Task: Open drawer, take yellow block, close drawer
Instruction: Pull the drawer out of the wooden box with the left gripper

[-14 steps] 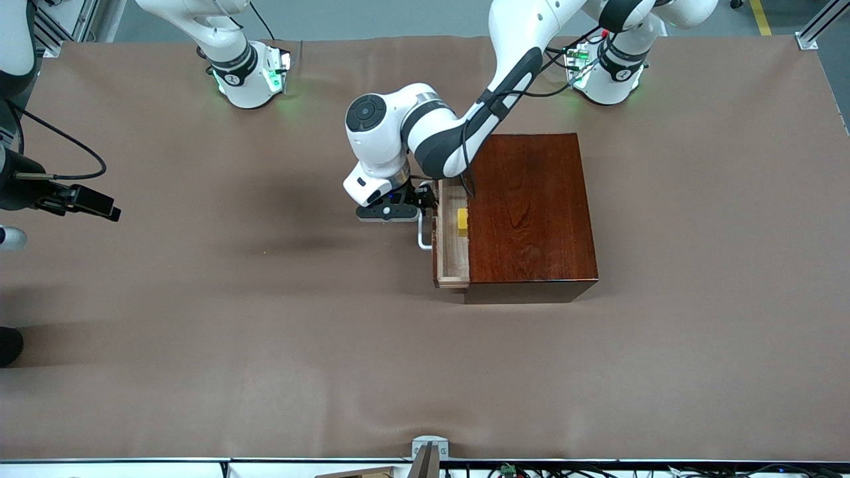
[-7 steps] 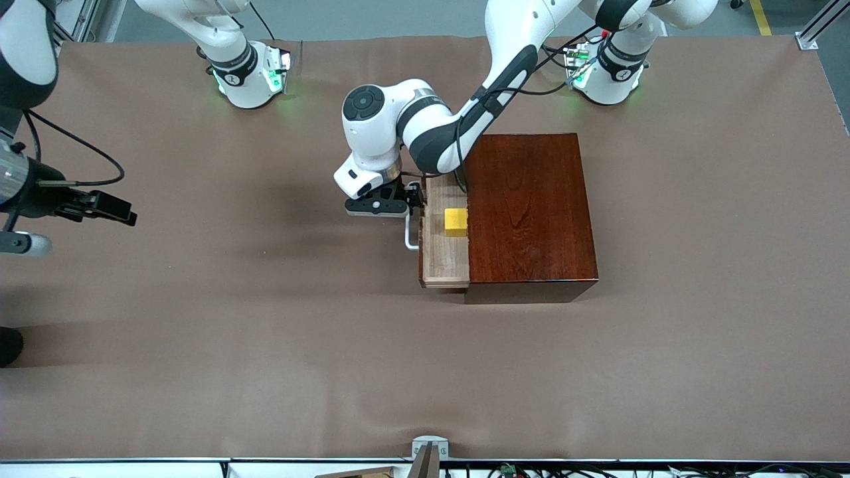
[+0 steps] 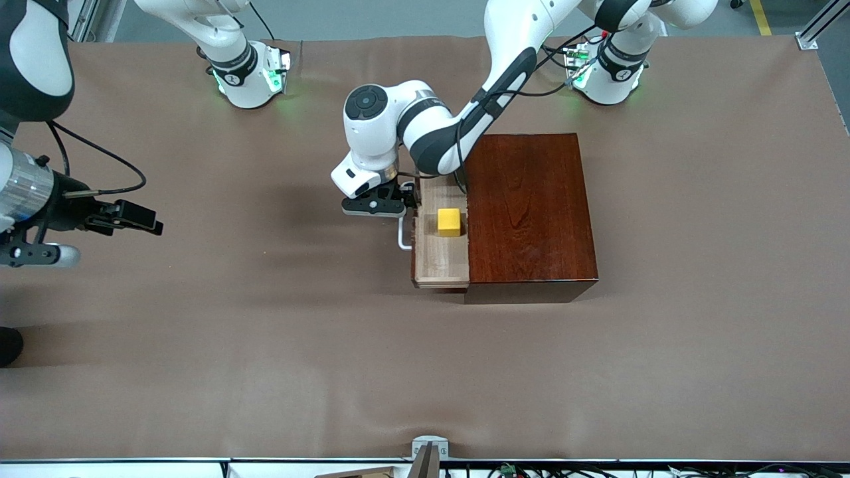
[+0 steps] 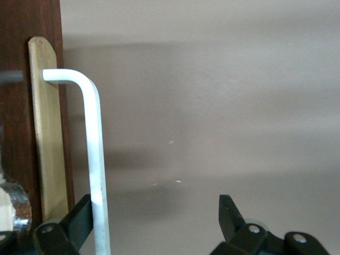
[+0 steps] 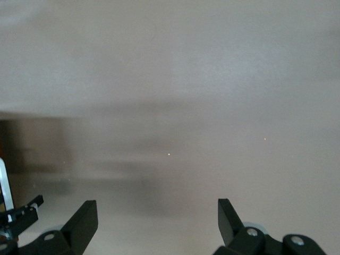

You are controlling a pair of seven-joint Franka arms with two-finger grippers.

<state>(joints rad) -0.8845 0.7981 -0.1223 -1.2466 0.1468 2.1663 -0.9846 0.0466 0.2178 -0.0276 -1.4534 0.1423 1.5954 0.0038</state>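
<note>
Two hazards, one container and one content item are entered, nearest first.

Hazard 1: overtravel. The drawer (image 3: 441,260), pale light wood inside with a white U-shaped bar handle (image 3: 402,236), is drawn partly out of the glossy dark reddish-brown wooden box (image 3: 531,212). If it is pulled much further, it could be dragged off its runners, or the box shifted on the brown-covered table (image 3: 332,365).

Hazard 2: slipped hook and crowding. The left gripper (image 3: 413,199) is set at the end of the handle farther from the front camera. Its jaws are spread wide and nothing is clamped; in the left wrist view the handle (image 4: 96,159) lies against one finger (image 4: 79,212) only. An off-line pull could let the bar slide free. The left wrist hangs beside the drawer, so a reach from the other arm could be fouled.

Container: drawer, uncovered enough for access from above.

Contents: one small bright yellow cube block (image 3: 449,222), resting on the drawer floor near the box front. No other contents are seen.

The right gripper (image 3: 149,226) is over bare table toward the right arm's end, well apart from the box. It is fully spread, empty and moving in toward the drawer.
</note>
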